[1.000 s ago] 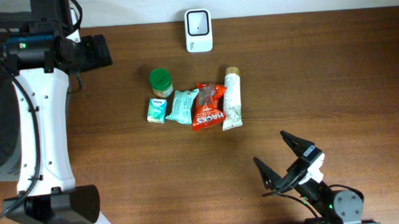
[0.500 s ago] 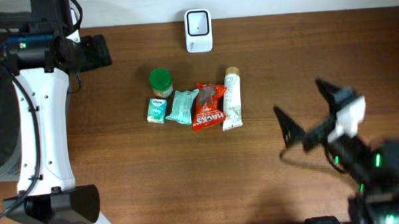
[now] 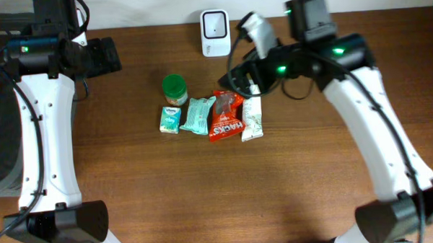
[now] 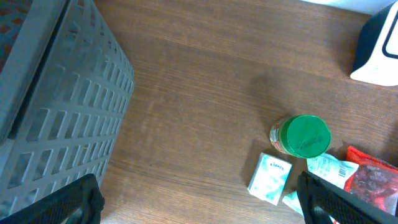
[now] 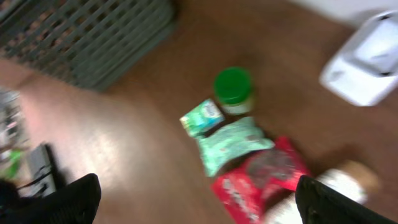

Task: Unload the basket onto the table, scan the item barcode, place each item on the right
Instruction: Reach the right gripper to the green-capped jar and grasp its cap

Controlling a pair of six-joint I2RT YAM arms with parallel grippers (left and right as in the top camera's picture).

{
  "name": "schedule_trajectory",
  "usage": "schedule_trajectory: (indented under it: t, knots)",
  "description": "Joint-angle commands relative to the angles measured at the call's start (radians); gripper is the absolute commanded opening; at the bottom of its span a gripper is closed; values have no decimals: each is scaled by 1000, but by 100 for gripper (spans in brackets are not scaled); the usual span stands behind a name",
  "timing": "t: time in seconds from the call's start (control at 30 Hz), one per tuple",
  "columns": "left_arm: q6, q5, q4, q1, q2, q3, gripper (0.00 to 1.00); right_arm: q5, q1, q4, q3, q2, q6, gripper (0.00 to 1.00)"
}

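Observation:
A row of items lies mid-table: a green-lidded jar [image 3: 174, 87], a small teal box [image 3: 171, 119], a teal packet [image 3: 198, 115], a red snack bag [image 3: 226, 115] and a white tube [image 3: 252, 117]. Behind them stands a white barcode scanner [image 3: 215, 33]. My right gripper [image 3: 244, 54] hovers open and empty above the red bag and tube, just right of the scanner. Its blurred wrist view shows the jar [image 5: 234, 87], the packet [image 5: 233, 144] and the red bag [image 5: 261, 180] below the open right gripper [image 5: 199, 205]. The left gripper [image 3: 106, 57] is open, left of the jar [image 4: 303, 135].
A grey slatted basket [image 4: 56, 93] sits at the table's left side, seen again as the basket [image 5: 93, 37] in the right wrist view. Bare wood lies in front of the item row. The table's back edge runs just behind the scanner [image 4: 379, 50].
My right arm has swung from the front right of the table up and back to above the items, near the scanner. The left arm and the items have not moved.

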Motion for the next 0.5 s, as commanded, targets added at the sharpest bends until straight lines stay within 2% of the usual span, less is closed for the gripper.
schedule_trajectory:
  t: [0.0, 0.03, 0.07, 0.2, 0.33, 0.47]
  knots:
    - [-12, -7, -2, -2, -2, 14, 99, -103, 74, 83, 20, 101, -8, 98]
    - [-12, -7, -2, -2, -2, 14, 99, -92, 93, 138, 20, 138, 48, 98]
    - [-12, -7, -2, -2, -2, 14, 99, 10, 118, 212, 20, 185, 211, 98]
    - [-12, -7, -2, -2, -2, 14, 99, 313, 180, 198, 30, 241, 394, 99]
    - [-12, -7, -2, -2, -2, 14, 99, 311, 151, 128, 59, 241, 436, 98]
    - [-12, -7, -2, -2, -2, 14, 99, 315, 150, 224, 59, 241, 436, 99]
